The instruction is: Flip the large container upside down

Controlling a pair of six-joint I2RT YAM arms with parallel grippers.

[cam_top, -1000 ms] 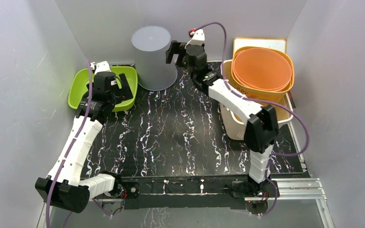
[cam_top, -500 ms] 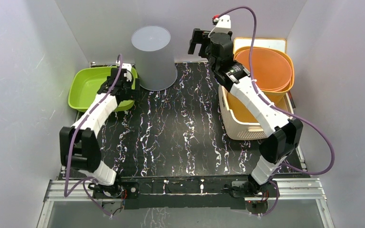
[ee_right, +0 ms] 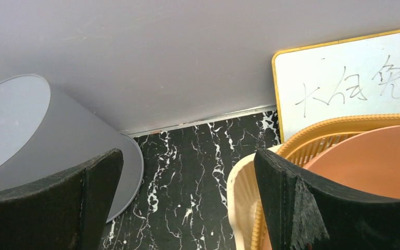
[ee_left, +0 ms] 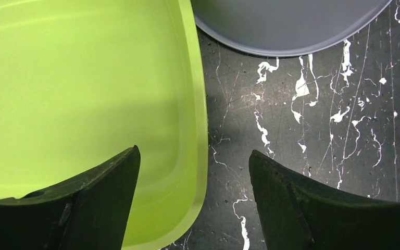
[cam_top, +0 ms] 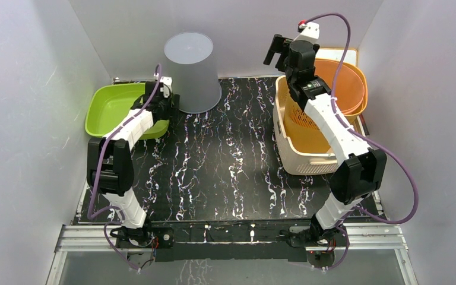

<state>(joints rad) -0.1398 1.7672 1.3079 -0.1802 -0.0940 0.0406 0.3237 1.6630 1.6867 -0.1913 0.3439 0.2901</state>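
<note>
Taking the far wall as twelve o'clock on the black marbled table (cam_top: pixel 225 160), a lime-green tub (cam_top: pixel 116 104) sits out at about ten o'clock. The left arm reaches up along that side, and the left gripper (cam_top: pixel 165 107) hangs over the tub's right-hand rim. From the wrist view its two dark fingers (ee_left: pixel 83 203) stand apart with nothing pinched. One is above the green floor of the tub, the other is above bare table, and the rim runs between them. I can't tell from here whether either finger touches the plastic.

Just beyond, at roughly eleven o'clock, stands the large container (cam_top: pixel 191 65), a pale grey bucket close to the back wall. Its wider end rests on the table and its closed, narrower end faces up. Its lower edge lies just beside the tub's far right corner and near the left gripper; nothing grips it.

Further right, at about one o'clock, the right gripper (cam_top: pixel 275 50) is lifted high. Its fingers are spread wide and empty, framing the wall and the table's back edge.

Below and to its right, from two to three o'clock, a cream basket (cam_top: pixel 300 160) holds an orange mesh basket (cam_top: pixel 303 122). Orange bowls (cam_top: pixel 347 83) are nested at its far end. A yellow-framed whiteboard (ee_right: pixel 354 78) with handwriting stands behind them.
</note>
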